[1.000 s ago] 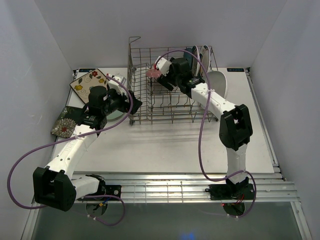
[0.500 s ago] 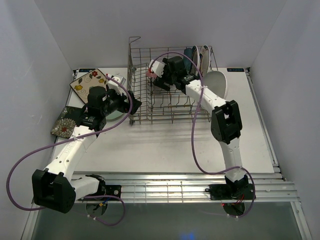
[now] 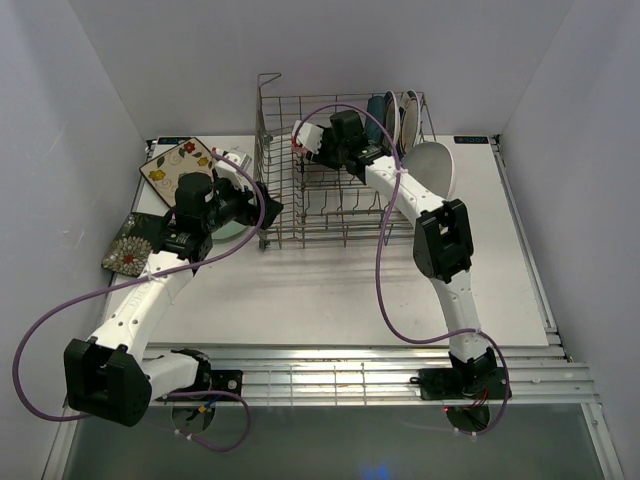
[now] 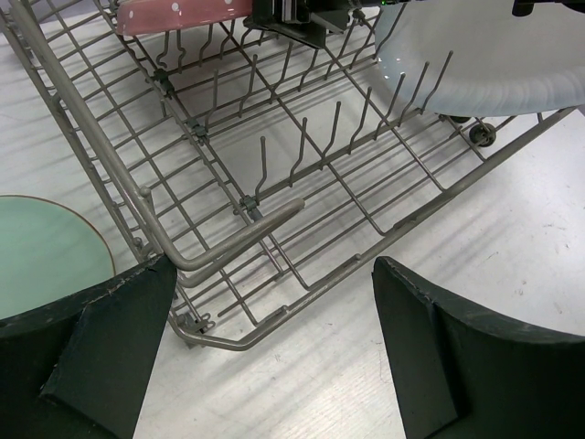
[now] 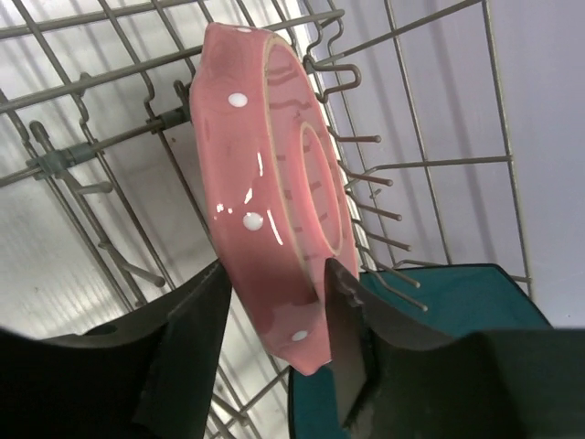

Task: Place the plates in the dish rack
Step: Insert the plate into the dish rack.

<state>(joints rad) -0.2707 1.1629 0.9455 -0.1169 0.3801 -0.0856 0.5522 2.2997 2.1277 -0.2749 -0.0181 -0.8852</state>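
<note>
Your white table (image 3: 330,290) carries the large grey wire dish rack (image 3: 330,236), its corner just ahead of your left gripper (image 4: 274,274). A mint round plate (image 4: 41,261) lies flat to that gripper's left. Farther left lie a cream floral square plate (image 3: 172,163) and a dark floral square plate (image 3: 128,250). A white oval plate (image 3: 435,165) leans on the rack's outer side, right of your right gripper (image 5: 274,302).

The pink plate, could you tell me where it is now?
Top view: the pink plate is clamped in the right gripper inside the rack, toward its far left corner.

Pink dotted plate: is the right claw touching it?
Touching. Right wrist view: the right claw clamps the pink dotted plate on both faces, no gap visible.
</note>
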